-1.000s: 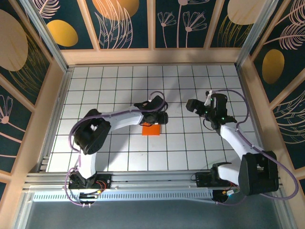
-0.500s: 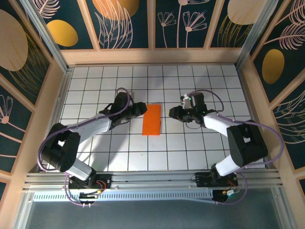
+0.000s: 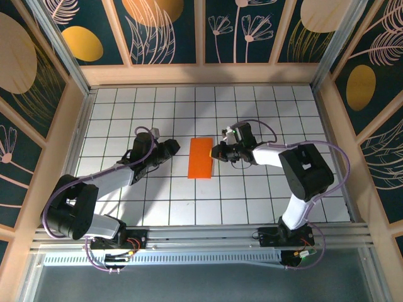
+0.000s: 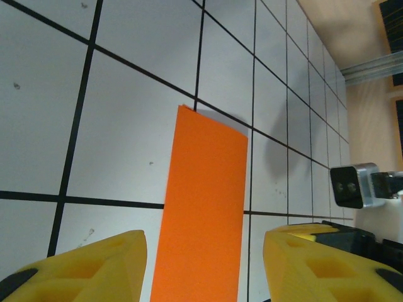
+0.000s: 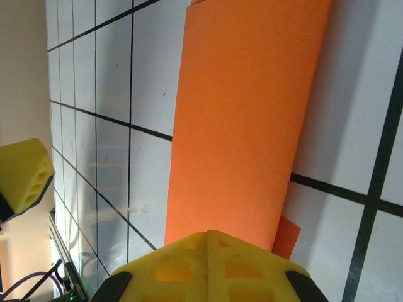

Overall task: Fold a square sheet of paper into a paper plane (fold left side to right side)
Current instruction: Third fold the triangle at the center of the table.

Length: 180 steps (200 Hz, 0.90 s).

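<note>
Standing shut, right fingers (image 5: 170, 270) overlap an edge of the orange paper (image 5: 245, 126).

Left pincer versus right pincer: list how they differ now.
The left pincer stands open, fingers apart; the right pincer is shut, fingers pressed together. From above, the left pincer sits clear of the left edge of the folded orange paper, while the right pincer reaches its right edge. Both have yellow fingers and face the paper.

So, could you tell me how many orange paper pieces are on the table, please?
1: the folded orange sheet lies between the left gripper and the right gripper; another could be hidden beneath it.
</note>
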{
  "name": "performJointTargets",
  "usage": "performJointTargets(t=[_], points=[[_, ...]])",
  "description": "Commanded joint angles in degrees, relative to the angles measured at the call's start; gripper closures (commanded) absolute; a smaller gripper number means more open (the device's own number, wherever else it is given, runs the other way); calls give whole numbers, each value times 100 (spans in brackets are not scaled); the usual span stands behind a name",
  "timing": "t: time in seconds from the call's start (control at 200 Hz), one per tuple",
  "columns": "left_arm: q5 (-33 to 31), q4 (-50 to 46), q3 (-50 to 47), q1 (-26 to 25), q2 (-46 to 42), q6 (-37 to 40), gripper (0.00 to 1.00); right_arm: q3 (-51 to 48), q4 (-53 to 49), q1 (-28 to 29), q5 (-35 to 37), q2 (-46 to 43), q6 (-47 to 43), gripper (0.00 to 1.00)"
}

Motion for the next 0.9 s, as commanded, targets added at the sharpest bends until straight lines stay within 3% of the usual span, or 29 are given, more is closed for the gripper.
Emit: performJointTargets(t=[0.0, 0.561, 0.896], points=[[83, 180, -21, 21, -73, -2, 49, 202, 35, 42, 70, 177, -54, 100], [410, -382, 249, 15, 352, 428, 58, 288, -398, 36, 355, 743, -466, 100], [986, -477, 481, -52, 931, 522, 62, 487, -1025, 37, 824, 851, -929, 100]])
